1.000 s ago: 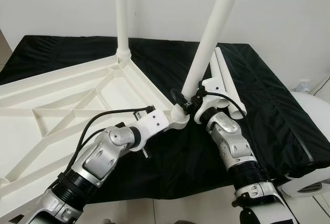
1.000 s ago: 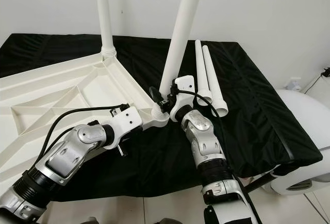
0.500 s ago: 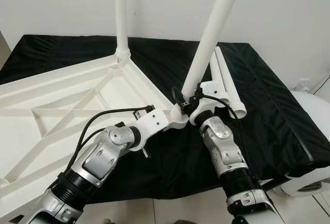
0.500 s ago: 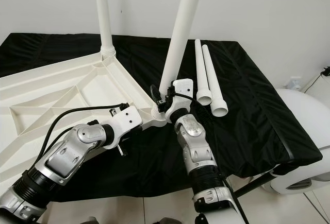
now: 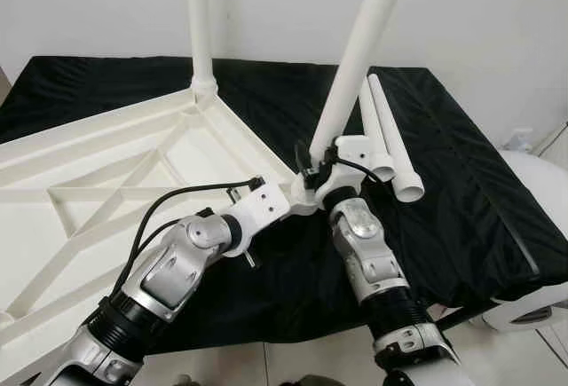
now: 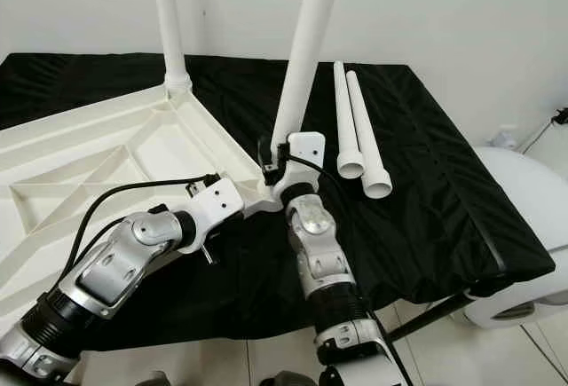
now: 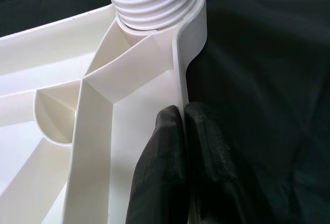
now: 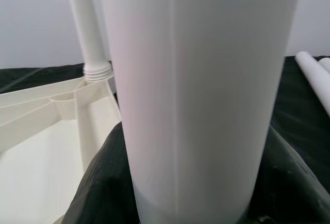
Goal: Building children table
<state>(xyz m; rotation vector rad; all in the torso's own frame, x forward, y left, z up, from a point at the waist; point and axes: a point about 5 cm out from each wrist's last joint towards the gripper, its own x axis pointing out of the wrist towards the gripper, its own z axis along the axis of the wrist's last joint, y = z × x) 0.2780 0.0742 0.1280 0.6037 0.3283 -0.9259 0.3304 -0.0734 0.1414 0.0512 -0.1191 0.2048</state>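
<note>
The tabletop lies upside down on the black cloth at the left, one leg already standing at its far corner. The left gripper pinches the near rim just left of the corner socket. There the right gripper clasps the second leg, which leans rightward and needs straightening; two spare legs lie to the right, near the cloth's edge.

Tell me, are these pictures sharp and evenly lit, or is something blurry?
Left eye view: evenly lit but slightly blurred, soft shadows in the tabletop's ribs. Left wrist view: the left gripper's fingers are crisp, the black cloth dim. Right wrist view: the table leg is so close it looks soft, faintly pink-tinted.
</note>
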